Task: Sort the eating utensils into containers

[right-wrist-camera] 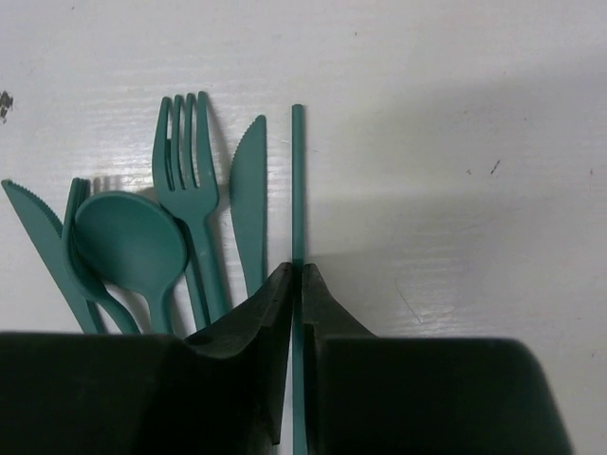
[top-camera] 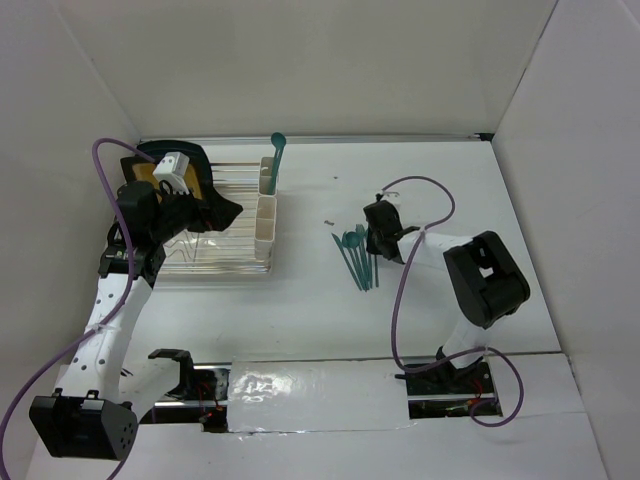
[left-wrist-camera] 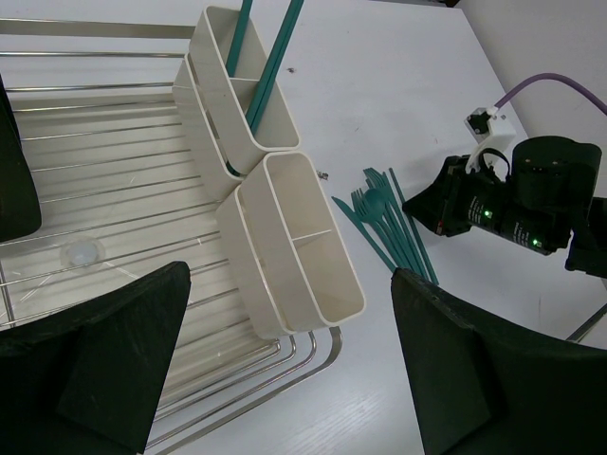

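Observation:
Several teal eating utensils [top-camera: 358, 255] lie side by side on the white table right of the rack. The right wrist view shows a spoon [right-wrist-camera: 128, 242], a fork [right-wrist-camera: 190, 161] and a knife [right-wrist-camera: 248, 190] among them. My right gripper [right-wrist-camera: 297, 270] is down on the table at the pile's right edge, shut on a thin teal utensil [right-wrist-camera: 298, 180] seen edge-on. The cream-white containers [left-wrist-camera: 303, 246] stand in a row along the rack's right side. The far container [left-wrist-camera: 242, 95] holds upright teal utensils [left-wrist-camera: 275, 57]. My left gripper [left-wrist-camera: 290, 273] hovers open above the middle of the rack, holding nothing.
A clear wire dish rack [top-camera: 210, 260] sits at the left, with a dark plate with an orange-yellow centre [top-camera: 150, 170] at its far left. White walls close in the table at the back and sides. A purple cable [top-camera: 430, 190] loops over the right arm.

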`<action>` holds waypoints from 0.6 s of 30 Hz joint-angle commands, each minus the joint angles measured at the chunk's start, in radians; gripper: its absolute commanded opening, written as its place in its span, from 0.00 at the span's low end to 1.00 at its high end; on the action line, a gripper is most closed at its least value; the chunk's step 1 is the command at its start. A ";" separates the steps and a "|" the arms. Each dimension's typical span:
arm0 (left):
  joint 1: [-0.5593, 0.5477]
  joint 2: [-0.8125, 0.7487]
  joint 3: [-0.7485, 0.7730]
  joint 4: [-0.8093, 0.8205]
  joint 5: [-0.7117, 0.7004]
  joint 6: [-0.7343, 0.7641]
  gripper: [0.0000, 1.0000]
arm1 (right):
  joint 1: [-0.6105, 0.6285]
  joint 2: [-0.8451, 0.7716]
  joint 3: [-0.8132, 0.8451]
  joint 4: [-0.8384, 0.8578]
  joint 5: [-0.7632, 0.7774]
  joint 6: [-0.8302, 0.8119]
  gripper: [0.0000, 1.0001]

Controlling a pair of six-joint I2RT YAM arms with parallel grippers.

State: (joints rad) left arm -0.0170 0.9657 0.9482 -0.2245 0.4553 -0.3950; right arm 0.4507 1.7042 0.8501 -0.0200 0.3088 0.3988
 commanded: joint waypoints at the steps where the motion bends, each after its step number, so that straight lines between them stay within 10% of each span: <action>1: 0.003 -0.012 0.000 0.040 0.014 0.005 1.00 | -0.003 0.048 0.007 -0.024 0.048 -0.009 0.12; 10: 0.005 -0.035 -0.011 0.057 0.016 0.013 1.00 | -0.020 0.026 0.090 -0.067 0.032 -0.074 0.00; 18: 0.003 -0.028 -0.006 0.056 0.003 0.021 1.00 | -0.067 -0.274 0.224 0.138 -0.330 -0.127 0.00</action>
State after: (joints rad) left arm -0.0170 0.9436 0.9348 -0.2111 0.4541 -0.3927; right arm 0.3897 1.5684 0.9516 -0.0452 0.1349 0.3035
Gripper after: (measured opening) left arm 0.997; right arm 0.010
